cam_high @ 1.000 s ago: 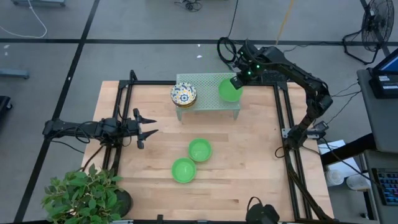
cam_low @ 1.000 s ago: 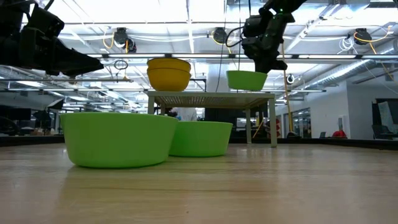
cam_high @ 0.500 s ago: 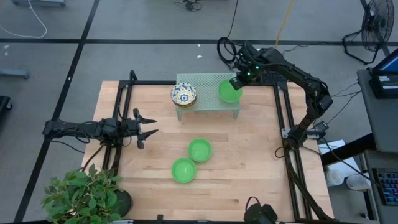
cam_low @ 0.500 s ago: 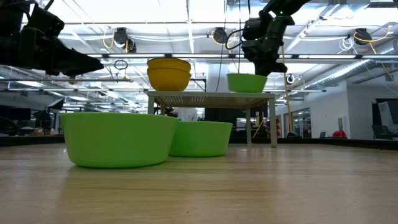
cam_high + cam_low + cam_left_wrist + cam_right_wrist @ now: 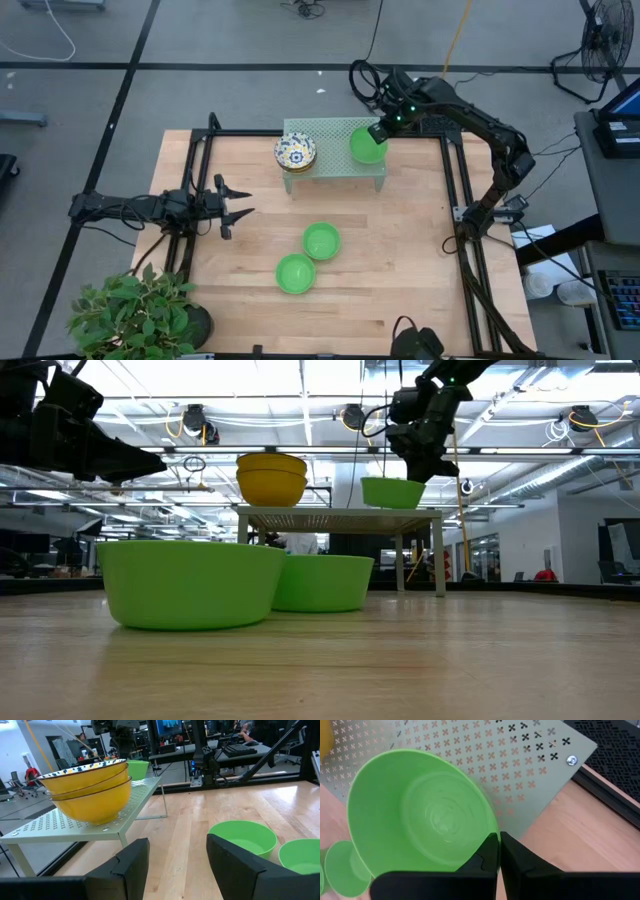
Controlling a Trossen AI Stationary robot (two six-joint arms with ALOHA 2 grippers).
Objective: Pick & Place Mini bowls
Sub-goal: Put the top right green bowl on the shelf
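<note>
Pinched by its rim in the closed right tool (image 5: 381,131), green bowl (image 5: 366,147) hung above the rack (image 5: 335,127) — thin grip, could slip and tumble.

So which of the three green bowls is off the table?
The green bowl pinched at its rim by the right gripper, above the rack; the other two sit on the table.

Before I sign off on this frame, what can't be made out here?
- How many patterned bowls are stacked: high view shows only the top; left wrist view suggests three rims, not certain.
- Whether the held green bowl touches the rack: low view leaves the gap unclear.
- Left gripper in the low view: cut off by the edge.
- Right gripper pinches that bowl's rim; its inner fingertip is hidden.
</note>
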